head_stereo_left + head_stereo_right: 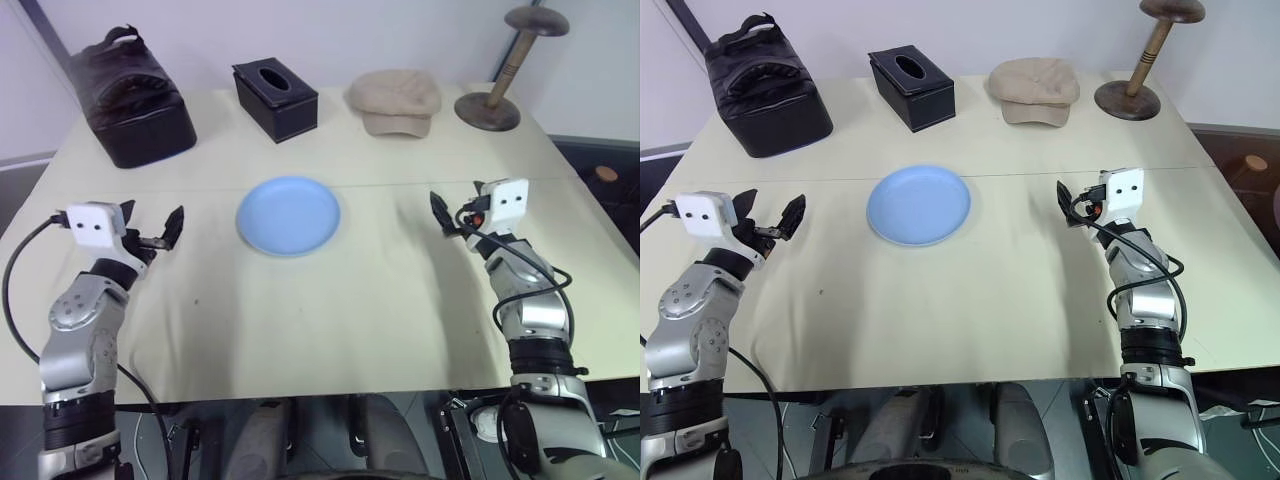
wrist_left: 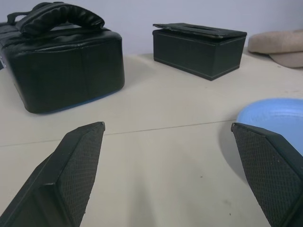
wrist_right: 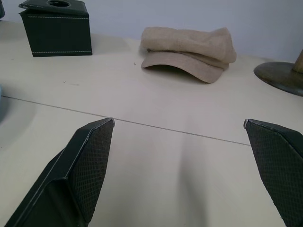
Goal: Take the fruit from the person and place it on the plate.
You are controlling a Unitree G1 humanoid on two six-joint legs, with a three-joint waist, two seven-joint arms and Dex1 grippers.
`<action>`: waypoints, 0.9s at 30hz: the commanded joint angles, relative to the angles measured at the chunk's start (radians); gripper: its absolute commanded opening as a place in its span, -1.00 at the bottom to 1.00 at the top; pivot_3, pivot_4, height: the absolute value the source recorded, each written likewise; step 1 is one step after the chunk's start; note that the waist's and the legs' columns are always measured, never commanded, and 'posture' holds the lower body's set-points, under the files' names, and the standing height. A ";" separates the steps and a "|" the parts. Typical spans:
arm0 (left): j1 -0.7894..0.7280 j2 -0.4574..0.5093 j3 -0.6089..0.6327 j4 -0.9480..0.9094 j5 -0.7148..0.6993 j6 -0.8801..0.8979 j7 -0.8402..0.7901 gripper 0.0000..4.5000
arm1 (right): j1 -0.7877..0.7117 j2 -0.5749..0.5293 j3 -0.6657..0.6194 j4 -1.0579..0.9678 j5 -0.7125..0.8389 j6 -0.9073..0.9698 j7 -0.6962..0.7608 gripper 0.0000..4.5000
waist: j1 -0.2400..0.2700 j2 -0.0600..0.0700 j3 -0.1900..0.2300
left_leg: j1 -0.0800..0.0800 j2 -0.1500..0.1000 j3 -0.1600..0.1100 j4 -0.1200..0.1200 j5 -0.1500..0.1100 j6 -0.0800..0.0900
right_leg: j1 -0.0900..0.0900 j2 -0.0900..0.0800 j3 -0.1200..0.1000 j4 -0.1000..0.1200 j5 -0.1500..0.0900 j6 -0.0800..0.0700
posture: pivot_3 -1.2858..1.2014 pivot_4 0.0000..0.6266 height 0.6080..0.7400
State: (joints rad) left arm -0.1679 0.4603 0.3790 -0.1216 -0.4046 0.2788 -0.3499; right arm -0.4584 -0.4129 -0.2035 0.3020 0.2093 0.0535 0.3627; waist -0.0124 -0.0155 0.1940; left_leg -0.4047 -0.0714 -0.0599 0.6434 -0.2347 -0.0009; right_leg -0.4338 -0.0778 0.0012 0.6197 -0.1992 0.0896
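Left eye view: plate point(image 1: 288, 215) sits bare at frame centre on the bench point(image 1: 330, 310). Left gripper point(image 1: 150, 231) and right gripper point(image 1: 450, 215) are spread wide, empty. Plate looks rigid, smooth-surfaced; fruit may roll.

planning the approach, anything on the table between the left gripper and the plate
Nothing: only bare table between the left gripper and the plate, seen in the left eye view.
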 commanded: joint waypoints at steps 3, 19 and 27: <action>-0.006 0.008 0.042 -0.037 -0.026 -0.008 0.005 1.00 | -0.014 -0.006 -0.007 -0.039 0.004 -0.012 0.006 0.99 | 0.000 0.000 0.000 | 0.000 0.000 0.000 0.000 0.000 0.000 | 0.000 0.000 0.000 0.000 0.000 0.000 | 0.03 -0.52 1.00; -0.009 0.023 0.047 -0.028 -0.023 -0.014 -0.001 1.00 | -0.014 -0.005 -0.008 -0.034 0.002 -0.015 0.008 0.99 | 0.000 0.000 0.000 | 0.000 0.000 0.000 0.000 0.000 0.000 | 0.000 0.000 0.000 0.000 0.000 0.000 | 0.03 -0.52 1.00; -0.012 0.026 0.048 -0.026 -0.021 -0.014 -0.003 1.00 | -0.016 -0.003 -0.008 -0.032 0.002 -0.016 0.006 0.99 | 0.000 0.000 0.000 | 0.000 0.000 0.000 0.000 0.000 0.000 | 0.000 0.000 0.000 0.000 0.000 0.000 | 0.03 -0.52 1.00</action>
State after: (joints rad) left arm -0.1690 0.4694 0.4073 -0.1215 -0.4234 0.2787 -0.3519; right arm -0.4585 -0.4128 -0.2033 0.3021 0.2092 0.0533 0.3701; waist -0.0124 -0.0155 0.1940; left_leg -0.4048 -0.0713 -0.0600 0.6434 -0.2347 -0.0009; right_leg -0.4338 -0.0778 0.0011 0.6195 -0.1992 0.0895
